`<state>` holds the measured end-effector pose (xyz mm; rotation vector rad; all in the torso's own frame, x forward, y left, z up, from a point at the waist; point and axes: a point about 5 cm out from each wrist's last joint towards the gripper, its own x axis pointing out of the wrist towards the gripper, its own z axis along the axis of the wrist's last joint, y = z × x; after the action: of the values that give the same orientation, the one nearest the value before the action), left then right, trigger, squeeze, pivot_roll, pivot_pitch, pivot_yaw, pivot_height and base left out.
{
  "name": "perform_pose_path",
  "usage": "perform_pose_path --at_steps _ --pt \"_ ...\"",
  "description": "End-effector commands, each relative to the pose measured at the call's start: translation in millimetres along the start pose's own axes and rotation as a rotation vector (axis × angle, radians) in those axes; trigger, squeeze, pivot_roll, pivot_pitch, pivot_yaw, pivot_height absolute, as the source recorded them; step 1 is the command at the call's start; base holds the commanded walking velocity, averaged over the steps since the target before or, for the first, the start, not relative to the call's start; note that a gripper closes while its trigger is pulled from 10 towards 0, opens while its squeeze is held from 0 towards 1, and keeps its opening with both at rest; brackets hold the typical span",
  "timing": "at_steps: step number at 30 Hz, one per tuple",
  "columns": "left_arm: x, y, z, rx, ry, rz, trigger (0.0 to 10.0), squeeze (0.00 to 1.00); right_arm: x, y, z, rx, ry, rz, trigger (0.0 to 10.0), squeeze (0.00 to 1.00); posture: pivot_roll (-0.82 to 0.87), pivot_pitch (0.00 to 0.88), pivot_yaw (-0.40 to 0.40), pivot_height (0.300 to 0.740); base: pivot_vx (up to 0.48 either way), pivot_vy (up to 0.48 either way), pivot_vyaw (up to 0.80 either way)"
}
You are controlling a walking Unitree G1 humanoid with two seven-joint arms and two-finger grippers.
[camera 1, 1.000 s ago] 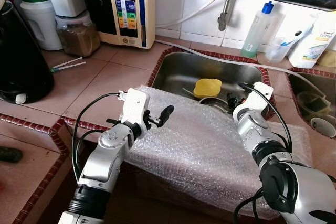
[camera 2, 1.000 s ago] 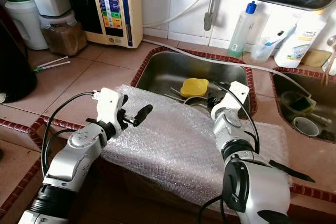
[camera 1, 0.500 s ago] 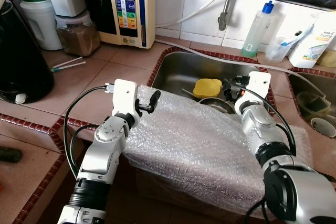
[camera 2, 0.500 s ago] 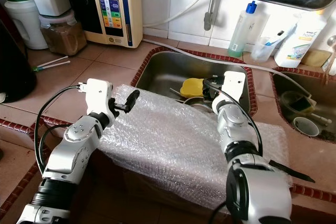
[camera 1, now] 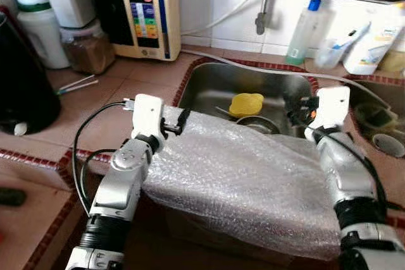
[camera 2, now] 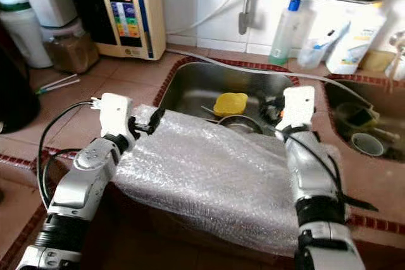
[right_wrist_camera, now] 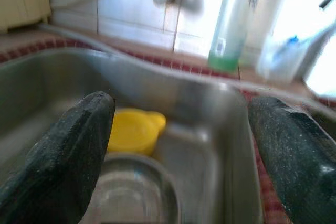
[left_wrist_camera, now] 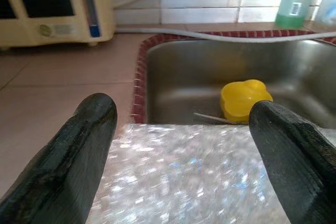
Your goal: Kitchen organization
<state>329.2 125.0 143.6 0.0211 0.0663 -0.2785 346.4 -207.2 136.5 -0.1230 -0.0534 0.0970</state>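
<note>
1. I see the bubble-wrapped package lying across the front rim of the sink, part of it on the tiled bench.
2. My left claw is at the package's far left corner — fingers spread wide.
3. My right claw is at the far right corner, open too.
4. Behind it, in the sink — a yellow cup and a metal bowl.
</note>
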Motion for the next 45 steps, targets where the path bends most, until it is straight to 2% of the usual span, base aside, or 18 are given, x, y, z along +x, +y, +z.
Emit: perform_pose_path --at_steps 1,2,4,5,6,7,8,11,14,20,24,28,29,31,33,45 --pt "-0.4 -3.3 -2.4 -0.013 0.021 -0.014 10.0 0.0 1.0 5.6 9.7 0.004 -0.032 0.02 10.0 0.67 0.01 0.0 0.063 0.74 0.0 0.0 -0.62" --pt "-1.6 -5.9 -2.0 -0.035 0.02 -0.034 10.0 0.0 -1.4 11.9 11.9 0.016 -0.039 0.031 10.0 0.51 0.01 0.0 0.064 0.74 0.0 0.0 -0.51" --pt "-2.5 -6.3 -0.8 -0.033 0.025 -0.022 10.0 0.0 -3.5 18.1 15.1 0.017 -0.048 0.045 10.0 0.47 0.01 0.0 0.063 0.74 0.0 0.0 -0.52" --pt "-2.9 -6.3 0.0 -0.019 0.023 -0.018 10.0 0.0 -5.7 20.5 17.2 0.018 -0.05 0.052 10.0 0.42 0.01 0.0 0.054 0.74 0.0 0.0 0.0" --pt "-3.4 -7.2 1.0 -0.022 0.02 -0.023 10.0 0.0 -8.4 22.8 19.0 0.019 -0.055 0.056 10.0 0.28 0.01 0.0 0.035 0.74 0.0 0.0 0.0" --pt "-3.8 -8.0 1.8 -0.026 0.017 -0.029 10.0 0.0 -10.7 24.2 20.4 0.02 -0.055 0.058 10.0 0.28 0.01 0.0 0.024 0.74 0.0 0.0 0.0" --pt "-3.8 -9.1 2.5 -0.03 0.013 -0.038 10.0 0.0 -12.6 24.6 20.7 0.028 -0.051 0.049 10.0 0.22 0.02 0.0 0.016 0.74 0.0 0.0 0.0" --pt "-4.2 -12.6 5.9 0.024 -0.016 -0.059 10.0 0.0 -17.9 23.9 18.5 0.082 -0.029 -0.002 10.0 0.22 0.05 0.0 -0.038 0.74 0.0 0.0 0.0" --pt "-6.3 -9.7 7.1 0.009 -0.029 -0.048 10.0 0.0 -22.9 26.2 16.7 0.125 -0.023 -0.071 10.0 0.19 0.04 0.0 -0.027 0.74 0.0 0.0 0.0" --pt "-12.9 -4.8 -2.5 -0.065 0.02 -0.01 10.0 0.0 -26.4 34.7 21.8 0.093 -0.07 -0.105 10.0 0.14 0.01 0.0 0.024 0.74 0.0 0.0 0.0" --pt "-14.1 -8.2 -1.9 -0.042 0.022 -0.017 10.0 0.0 -29.8 38.0 26.3 0.093 -0.092 -0.11 10.0 0.11 0.0 0.0 0.03 0.74 0.0 0.0 0.0" --pt "-13.4 -5.8 -1.8 -0.06 0.06 0.035 10.0 0.0 -33.4 39.3 26.2 0.112 -0.086 -0.121 10.0 0.11 0.0 0.0 0.02 0.74 0.0 0.0 0.0" --pt "-13.4 -4.8 1.0 -0.04 0.066 0.059 10.0 0.0 -34.2 41.8 26.2 0.125 -0.074 -0.119 10.0 0.12 0.0 0.0 0.012 0.74 0.0 0.0 0.0" --pt "-12.9 -7.0 2.4 -0.076 0.05 0.048 10.0 0.0 -34.6 43.1 26.9 0.127 -0.069 -0.116 10.0 0.12 0.01 0.0 0.009 0.74 0.0 0.0 0.0" --pt "-13.4 -9.3 4.5 -0.079 0.024 0.0 10.0 0.0 -33.9 44.5 27.8 0.137 -0.063 -0.121 10.0 0.12 0.01 0.0 0.007 0.74 0.0 0.0 0.0" --pt "-14.7 -11.7 4.3 -0.073 0.057 0.032 10.0 0.0 -33.3 45.5 31.4 0.135 -0.056 -0.128 10.0 0.12 0.01 0.0 -0.001 0.74 0.0 0.0 0.0"
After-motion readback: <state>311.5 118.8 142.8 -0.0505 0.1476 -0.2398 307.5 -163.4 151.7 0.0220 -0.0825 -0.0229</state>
